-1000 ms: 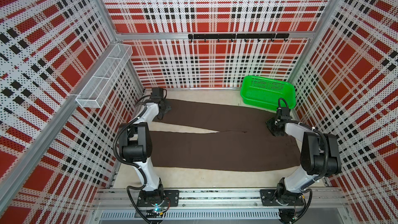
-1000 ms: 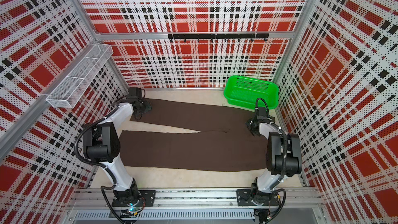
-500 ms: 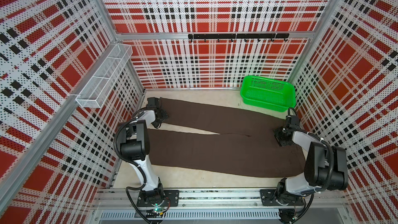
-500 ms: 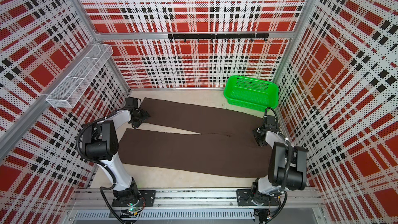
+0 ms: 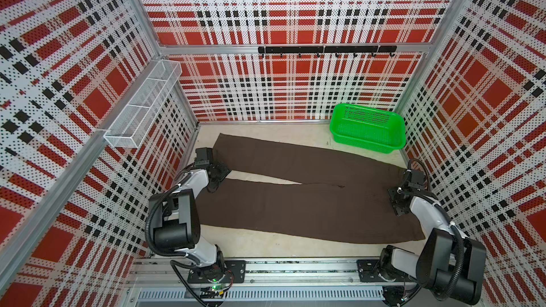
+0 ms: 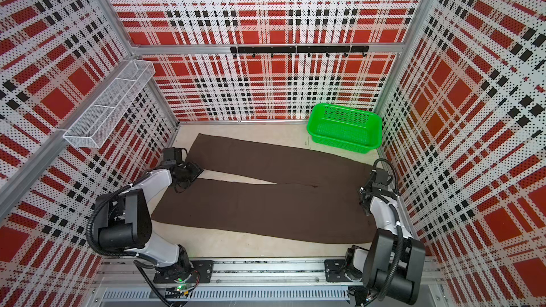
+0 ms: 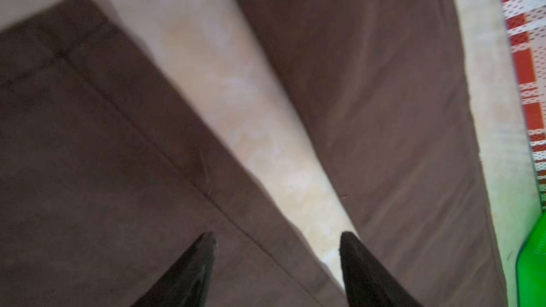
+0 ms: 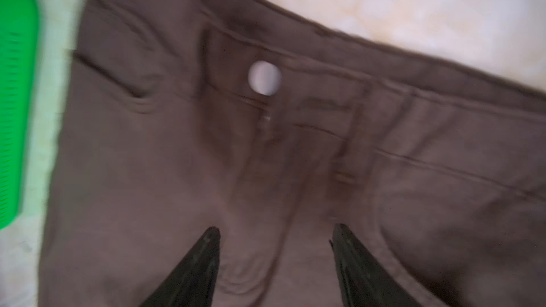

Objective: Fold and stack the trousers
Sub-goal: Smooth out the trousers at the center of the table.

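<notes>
The dark brown trousers (image 5: 295,211) (image 6: 266,208) lie flat on the beige floor, waist to the right and the two legs spreading leftward in a narrow V. My left gripper (image 5: 217,172) (image 6: 189,172) hovers at the left end, over the gap between the two legs. In the left wrist view this gripper (image 7: 277,236) is open above the near leg's inner edge (image 7: 103,143), nothing held. My right gripper (image 5: 397,202) (image 6: 365,202) hangs over the waist. The right wrist view shows it (image 8: 276,228) open over the fly, below the pale button (image 8: 264,77).
A green plastic basket (image 5: 363,146) (image 6: 344,146) stands empty in the far right corner, just beyond the waist. A white wire shelf (image 5: 141,107) hangs on the left wall and a black hook rail (image 5: 325,50) on the back wall. Plaid walls close in three sides.
Both grippers have drawn back toward the front, the left off the far leg's hem, the right along the waist. The trousers' waist end has shifted a little toward the front and right.
</notes>
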You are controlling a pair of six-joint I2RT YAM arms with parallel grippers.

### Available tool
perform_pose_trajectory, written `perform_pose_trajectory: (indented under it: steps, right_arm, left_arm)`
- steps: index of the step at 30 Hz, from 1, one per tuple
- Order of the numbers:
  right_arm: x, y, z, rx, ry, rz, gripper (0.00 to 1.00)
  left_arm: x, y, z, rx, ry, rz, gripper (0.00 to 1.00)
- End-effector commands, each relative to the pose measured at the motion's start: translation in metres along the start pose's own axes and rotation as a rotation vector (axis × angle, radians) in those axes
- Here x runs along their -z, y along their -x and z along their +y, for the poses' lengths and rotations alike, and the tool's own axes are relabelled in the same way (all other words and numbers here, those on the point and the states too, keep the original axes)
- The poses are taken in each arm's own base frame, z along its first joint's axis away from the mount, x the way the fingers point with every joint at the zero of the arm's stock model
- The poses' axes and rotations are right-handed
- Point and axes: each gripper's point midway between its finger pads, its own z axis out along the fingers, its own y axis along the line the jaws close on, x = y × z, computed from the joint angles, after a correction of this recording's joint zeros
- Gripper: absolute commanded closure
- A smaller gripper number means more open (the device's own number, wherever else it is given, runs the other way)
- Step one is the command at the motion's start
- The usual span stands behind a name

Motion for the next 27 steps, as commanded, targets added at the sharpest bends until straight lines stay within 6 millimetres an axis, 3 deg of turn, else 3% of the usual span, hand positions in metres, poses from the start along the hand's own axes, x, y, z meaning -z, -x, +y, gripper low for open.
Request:
perform_pose_trajectory:
  steps: [1,5,10,14,18,23,27]
  right_arm:
    - [-0.005,-0.005,-0.009,-0.049,-0.004,0.03,0.4]
    - [-0.019,-0.015,-0.032,-0.084,-0.043,0.078,0.42]
    - [-0.037,-0.038,-0.06,-0.127,-0.101,0.195,0.39]
    - [-0.04,-0.052,-0.082,-0.136,-0.172,0.24,0.36]
    - [-0.036,-0.061,-0.1,-0.123,-0.23,0.267,0.35]
    - [-0.025,-0.065,-0.092,-0.113,-0.163,0.279,0.37]
    - [-0.004,-0.049,-0.092,-0.106,-0.182,0.21,0.37]
  left_arm:
    - [0.008,-0.001,0.006,0.057,-0.012,-0.009,0.29]
    - [0.007,-0.008,0.03,0.121,0.034,-0.006,0.31]
    - [0.0,-0.014,0.073,0.194,0.194,0.023,0.3]
    - [0.007,-0.004,0.108,0.284,0.254,-0.014,0.28]
    - [0.013,0.001,0.122,0.303,0.283,-0.027,0.27]
    - [0.018,0.004,0.132,0.302,0.312,-0.032,0.26]
    - [0.025,0.01,0.139,0.308,0.333,-0.051,0.25]
